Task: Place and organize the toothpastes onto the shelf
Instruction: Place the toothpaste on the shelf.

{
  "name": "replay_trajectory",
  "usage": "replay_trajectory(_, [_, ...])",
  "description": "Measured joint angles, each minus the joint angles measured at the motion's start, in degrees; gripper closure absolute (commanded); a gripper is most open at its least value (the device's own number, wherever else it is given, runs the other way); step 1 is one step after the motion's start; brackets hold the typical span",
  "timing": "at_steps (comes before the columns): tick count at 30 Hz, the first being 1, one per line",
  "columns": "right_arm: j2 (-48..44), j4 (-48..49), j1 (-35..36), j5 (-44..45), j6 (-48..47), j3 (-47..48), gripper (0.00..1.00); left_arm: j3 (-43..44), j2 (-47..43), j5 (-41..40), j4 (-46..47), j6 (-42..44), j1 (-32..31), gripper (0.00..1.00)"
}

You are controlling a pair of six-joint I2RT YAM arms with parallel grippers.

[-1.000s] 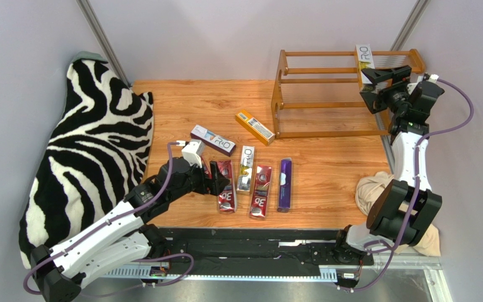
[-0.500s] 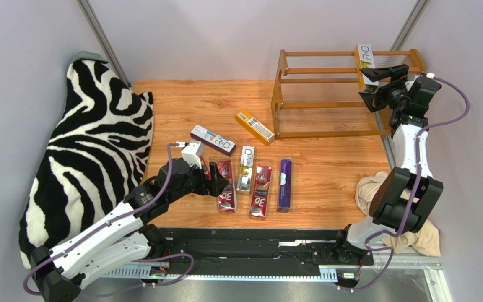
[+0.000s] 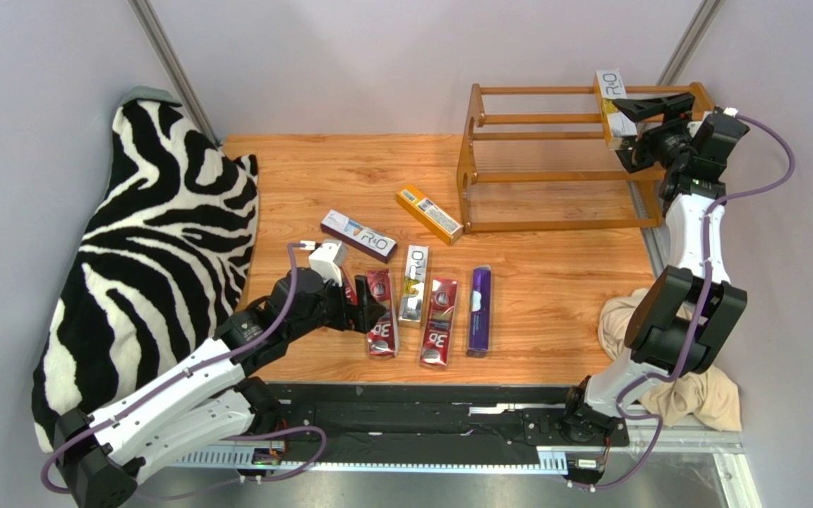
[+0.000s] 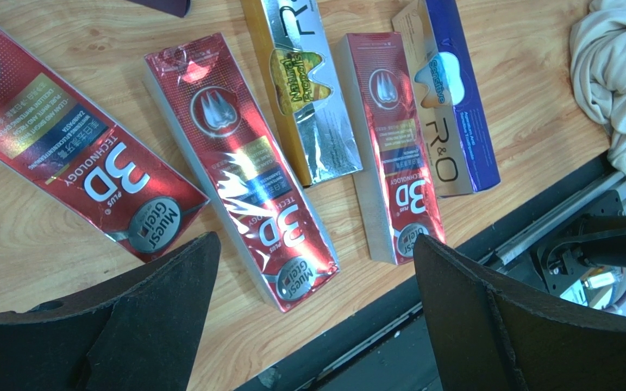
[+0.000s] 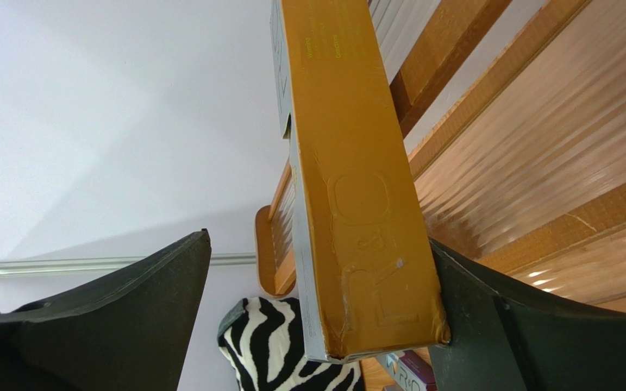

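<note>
Table back-right, at shelf top tier: nudging carton slightly farther back than a second ago, right gripper wide, one finger touching, likely seating it; hovering left gripper wide over red cartons.

Bright, even overhead light; faint soft shadows on wooden counter. Glare patches on glossy red foil cartons. Thin wooden rack rods blurred; dark fingers out of focus.

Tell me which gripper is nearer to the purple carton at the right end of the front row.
Left. The left gripper hangs over the red cartons in the purple carton's own row; the right gripper is far off at the shelf's top right end.
</note>
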Motion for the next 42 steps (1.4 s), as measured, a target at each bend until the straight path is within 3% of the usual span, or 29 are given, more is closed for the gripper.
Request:
replay_trajectory(10, [4.7,-0.2,0.0,0.0,1.2,4.3,0.07,-0.5,0.8,0.0,0.3,0.0,0.0,0.03])
replay_trajectory(14, [5.6,-0.2,0.0,-0.3,1.4,4.5,0.0,-0.6,0.8,0.0,0.3,0.0,0.0,0.03])
replay_trajectory(23, [5.4,1.3,0.0,-1.9,1.3,4.1,0.0,-1.1,0.9,0.0,0.4,-0.1,0.0,0.03])
replay_trajectory(42, [-8.1,0.6,-2.4,-3.4,-1.0,-8.6,0.0,-2.0,-0.8,1.6,0.7,-0.5,0.0,0.03])
